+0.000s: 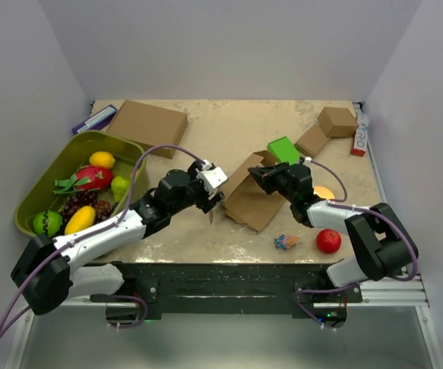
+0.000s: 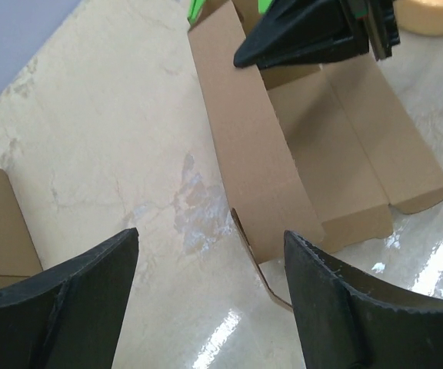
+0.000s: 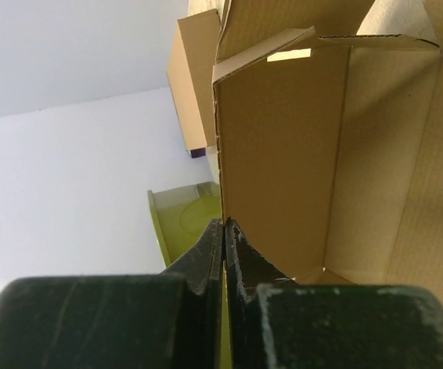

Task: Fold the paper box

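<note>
Paper box (image 1: pixel 246 201) | right gripper (image 3: pixel 223 231) pinched shut on its raised wall | left gripper (image 2: pixel 210 254) wide open, empty | risk: pinch may slip, wall springs flat

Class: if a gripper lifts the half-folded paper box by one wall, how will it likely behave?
The paper box looks like thin creased card, so probably light and floppy at its folds. One wall stands where the right gripper seems to pinch it; released, it may sag flat. On the glossy table, a push would likely slide it.

Bare tabletop (image 1: pixel 229 138) nearside of the paper box (image 1: pixel 246 204) — green block (image 1: pixel 284 148) just behind.
</note>
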